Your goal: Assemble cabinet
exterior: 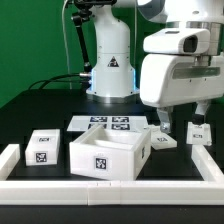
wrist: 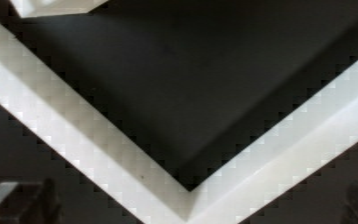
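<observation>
The cabinet body (exterior: 108,158), an open-topped white box with a tag on its front face, sits on the black table just inside the front border rail (exterior: 110,192), with the marker board (exterior: 110,124) behind it. The gripper (exterior: 181,128) hangs above the border rail's front right corner, nearer the camera than the loose parts on the exterior view's right of the box, a small flat tagged piece (exterior: 165,141) and a tagged block (exterior: 198,132). Its jaws stand wide apart and hold nothing. In the wrist view the dark fingertips (wrist: 16,200) frame a white corner (wrist: 87,110), probably the rail's, with no part between them. The step looks like a reach for one of these parts, so the hand should first be centred over the chosen piece. It should then straddle the piece's narrow sides squarely, descend straight and close firmly, keeping clear of the cabinet wall just beside it. Another tagged block (exterior: 42,148) waits at the exterior view's left.
</observation>
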`<state>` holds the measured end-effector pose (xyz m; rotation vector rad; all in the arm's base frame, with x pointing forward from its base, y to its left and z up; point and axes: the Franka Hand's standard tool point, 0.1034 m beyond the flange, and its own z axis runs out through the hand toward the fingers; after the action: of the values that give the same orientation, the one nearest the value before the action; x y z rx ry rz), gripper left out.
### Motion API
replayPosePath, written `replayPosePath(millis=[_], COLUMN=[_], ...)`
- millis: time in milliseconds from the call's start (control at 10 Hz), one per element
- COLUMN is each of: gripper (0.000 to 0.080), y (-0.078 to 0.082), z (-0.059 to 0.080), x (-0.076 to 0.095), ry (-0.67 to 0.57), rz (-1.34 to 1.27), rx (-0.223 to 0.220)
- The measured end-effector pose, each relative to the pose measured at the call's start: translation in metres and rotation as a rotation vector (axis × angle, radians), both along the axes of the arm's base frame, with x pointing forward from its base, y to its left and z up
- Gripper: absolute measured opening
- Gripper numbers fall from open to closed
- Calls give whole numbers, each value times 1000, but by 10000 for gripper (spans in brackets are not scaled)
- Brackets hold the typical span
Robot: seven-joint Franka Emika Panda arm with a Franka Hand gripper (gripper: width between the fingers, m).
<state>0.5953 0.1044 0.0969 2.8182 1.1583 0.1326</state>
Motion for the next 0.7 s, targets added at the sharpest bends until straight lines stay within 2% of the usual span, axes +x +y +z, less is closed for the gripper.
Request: replayPosePath(millis=[100, 500, 600, 700], gripper=[798, 798, 798, 798], y=[-1, 0, -1, -7], z=[0, 0, -1, -5], x=[1, 1, -2, -16], ry=[-15, -14, -18, -13], rz=[-4, -4, 62, 173], rx=[-15, -15, -20, -28])
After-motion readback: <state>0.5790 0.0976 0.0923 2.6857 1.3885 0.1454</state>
